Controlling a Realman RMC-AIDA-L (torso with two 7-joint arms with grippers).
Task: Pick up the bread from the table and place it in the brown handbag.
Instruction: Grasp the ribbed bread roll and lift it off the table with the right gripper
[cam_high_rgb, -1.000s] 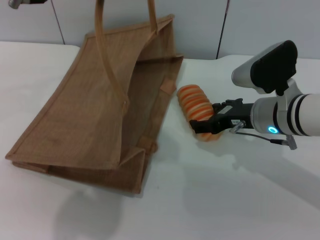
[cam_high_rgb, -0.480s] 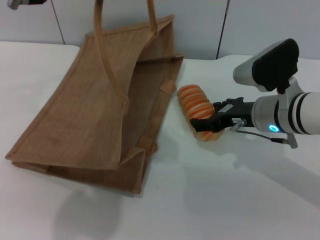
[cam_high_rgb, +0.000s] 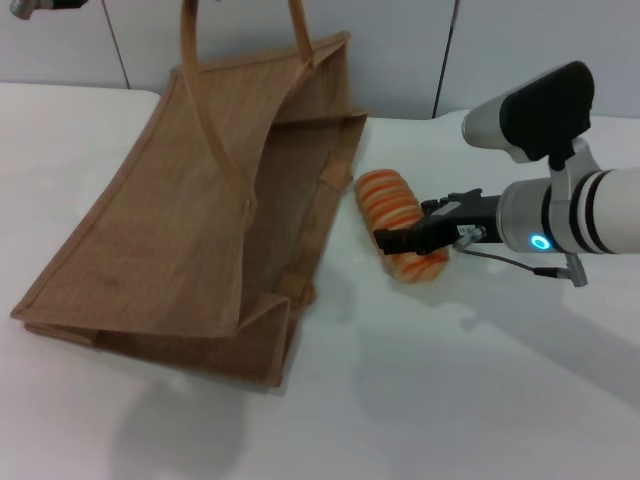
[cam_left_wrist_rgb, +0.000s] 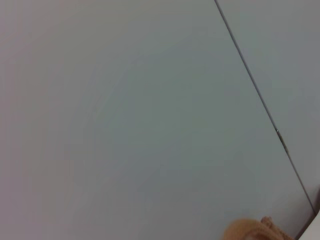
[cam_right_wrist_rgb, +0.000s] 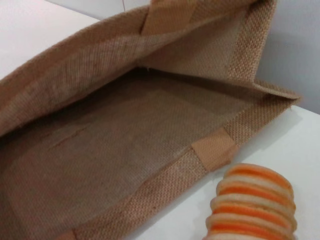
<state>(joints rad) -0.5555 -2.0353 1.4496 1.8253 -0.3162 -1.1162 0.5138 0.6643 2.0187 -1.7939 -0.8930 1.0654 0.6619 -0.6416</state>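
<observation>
Surface: white table (cam_high_rgb: 480, 400), plain and smooth, with pale wall panels behind.
Bag: the brown handbag (cam_high_rgb: 190, 230) lies on its side on the table's left part, its mouth gaping toward the right; one handle (cam_high_rgb: 205, 110) arches up above the upper wall.
Bag material: coarse woven jute, stiff enough to keep the mouth open, with smoother tan strap patches stitched at the rim (cam_right_wrist_rgb: 215, 150).
Bread: the bread (cam_high_rgb: 398, 225) lies just beside the bag's open rim, on the table.
Bread look: small ridged loaf, pale tan with orange stripes, glossy like plastic; probably hard and a bit slippery.
Right gripper: the right gripper (cam_high_rgb: 405, 243) reaches in from the right, its dark fingers open around the loaf's near end.
Left gripper: the left gripper (cam_high_rgb: 40, 6) is holding the bag's handle up high; its fingers cannot be made out.
Done: right gripper is at the loaf.
Left: close on the loaf, lift, carry the short way to the mouth, release inside.
Inside: the bag's interior (cam_right_wrist_rgb: 115, 150) shows bare weave, nothing in it.
</observation>
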